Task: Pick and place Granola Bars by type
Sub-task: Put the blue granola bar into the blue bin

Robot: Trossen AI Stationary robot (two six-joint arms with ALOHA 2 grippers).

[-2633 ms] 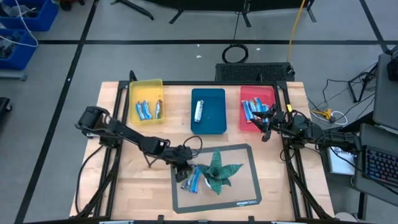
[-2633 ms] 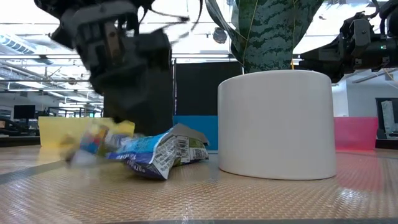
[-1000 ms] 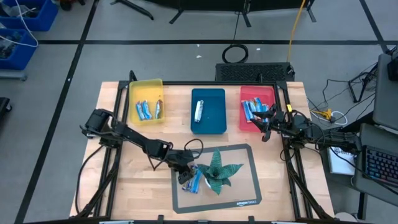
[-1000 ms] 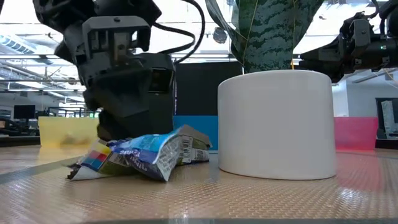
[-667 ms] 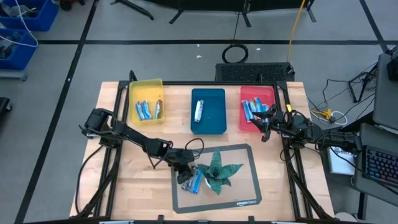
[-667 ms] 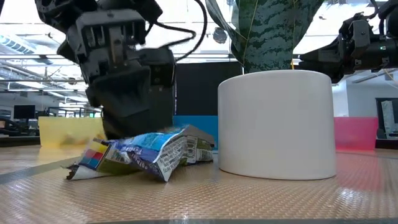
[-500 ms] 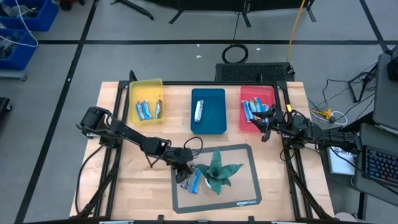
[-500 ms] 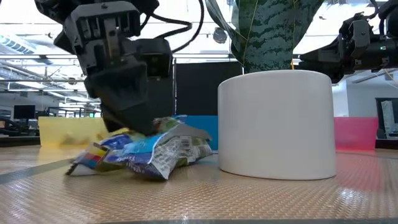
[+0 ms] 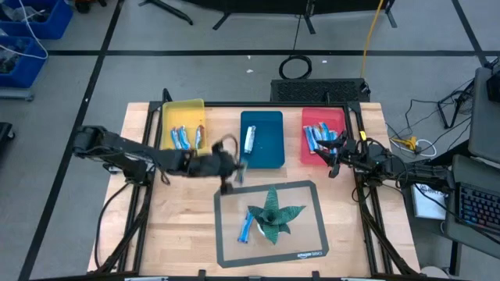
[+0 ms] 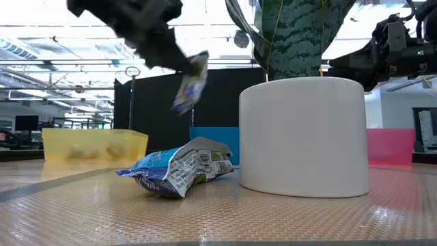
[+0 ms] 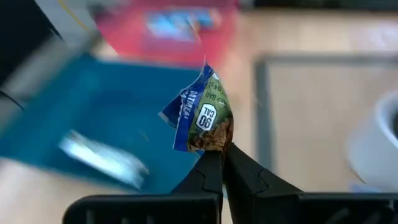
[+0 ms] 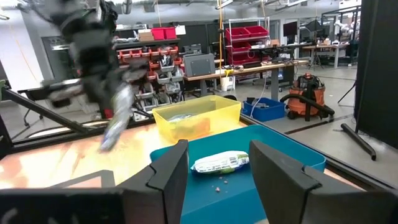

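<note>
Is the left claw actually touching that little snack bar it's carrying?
Touching. In the left wrist view, the left gripper has its two dark fingers pinched shut on the bottom edge of the granola bar, which sticks up from them.

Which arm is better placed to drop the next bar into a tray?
Left. Its end effector already grips a granola bar near the blue tray; the right end effector is open, by the red tray.

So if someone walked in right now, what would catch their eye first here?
Probably the left gripper, shut on a blue-and-green granola bar and holding it in the air near the blue tray. Next, the big white pot with its spiky green plant on the mat, one blue bar lying beside it.
</note>
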